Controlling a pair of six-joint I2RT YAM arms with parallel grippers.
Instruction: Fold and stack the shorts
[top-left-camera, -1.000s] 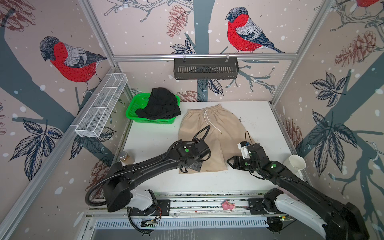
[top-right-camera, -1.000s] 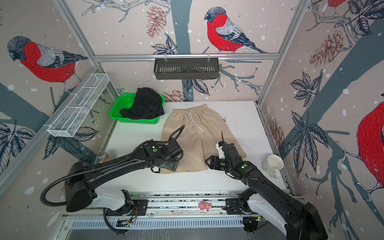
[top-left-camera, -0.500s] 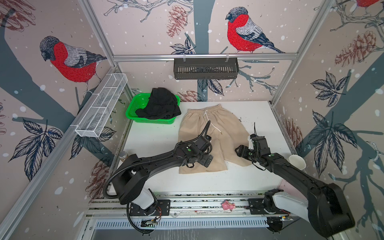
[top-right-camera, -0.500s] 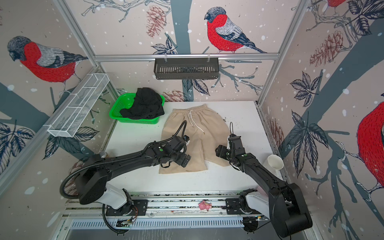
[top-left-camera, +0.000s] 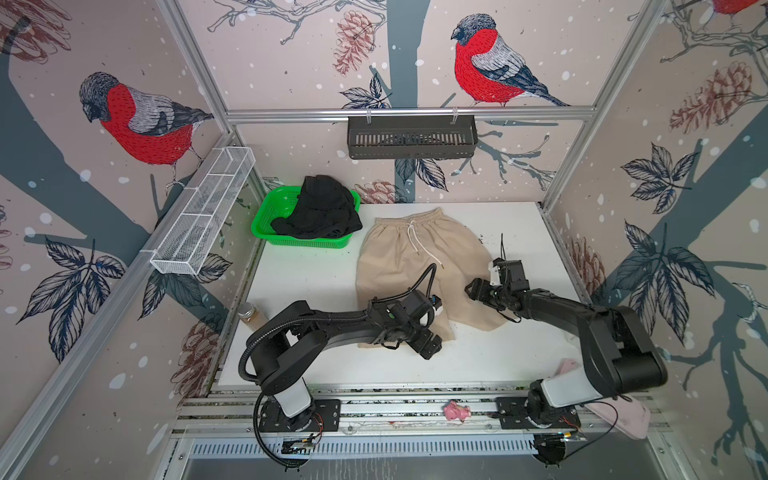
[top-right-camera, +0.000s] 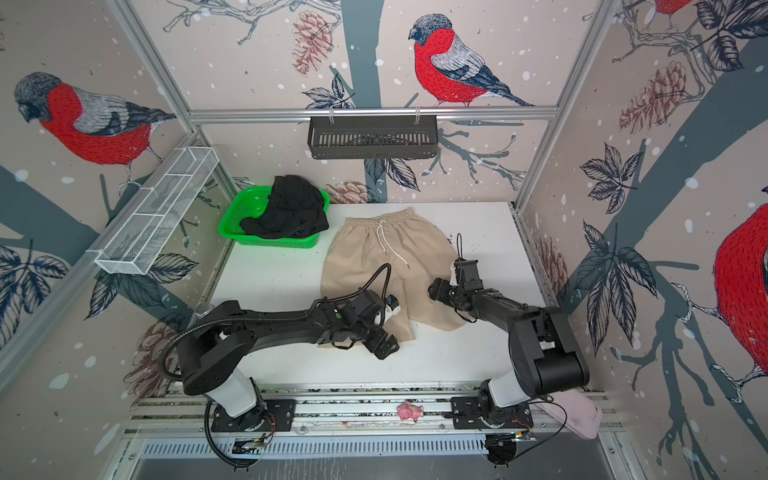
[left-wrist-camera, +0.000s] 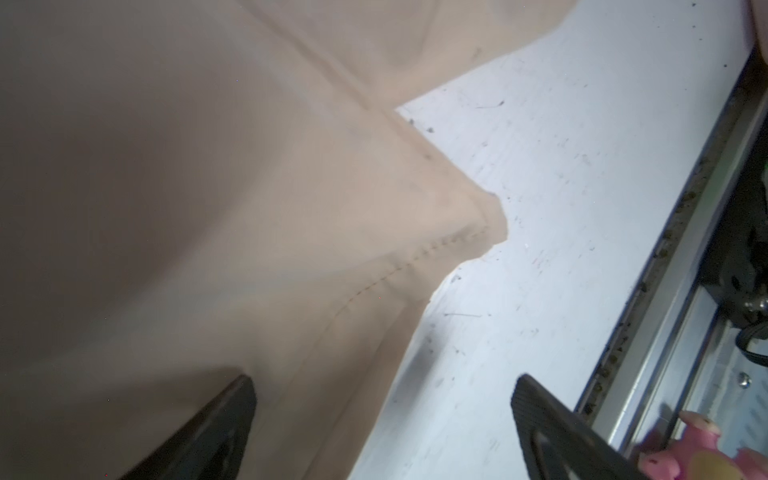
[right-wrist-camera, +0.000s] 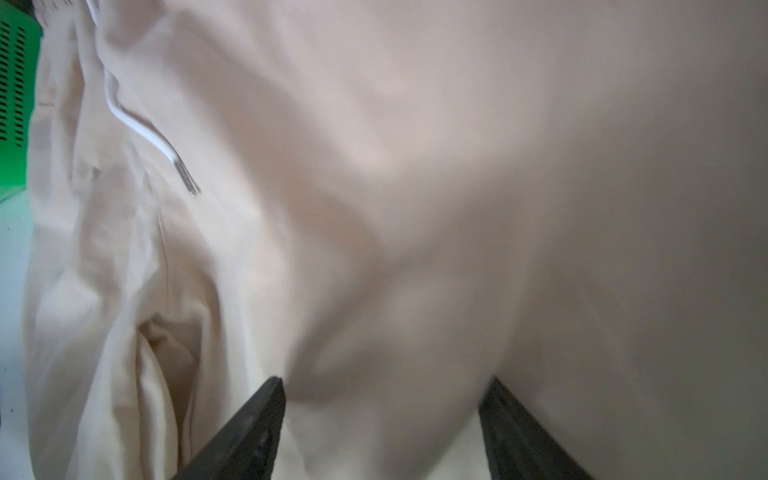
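The beige shorts (top-left-camera: 407, 257) (top-right-camera: 365, 257) lie spread flat on the white table (top-left-camera: 307, 282), waistband and white drawstring (right-wrist-camera: 137, 124) toward the back wall. The black shorts (top-left-camera: 320, 212) (top-right-camera: 286, 212) sit heaped in the green basket (top-left-camera: 259, 226) (top-right-camera: 230, 226). My left gripper (top-left-camera: 428, 347) (top-right-camera: 384, 345) (left-wrist-camera: 382, 382) stands open at the near hem of the left leg, one finger over cloth (left-wrist-camera: 208, 208), one over bare table (left-wrist-camera: 561, 208). My right gripper (top-left-camera: 476, 289) (top-right-camera: 438, 289) (right-wrist-camera: 386, 382) is open just over the right leg's cloth (right-wrist-camera: 415, 166).
A white wire basket (top-left-camera: 203, 216) hangs on the left wall and a black rack (top-left-camera: 411, 137) on the back wall. A jar (top-left-camera: 249, 313) stands at the table's left edge. A pink toy (top-left-camera: 455, 411) lies on the front rail, a pink object (top-left-camera: 619, 415) beside the right base.
My right gripper moved away from the front edge, over the right leg, and its jaws widened. My left gripper shifted right and nearer, to the left leg's hem.
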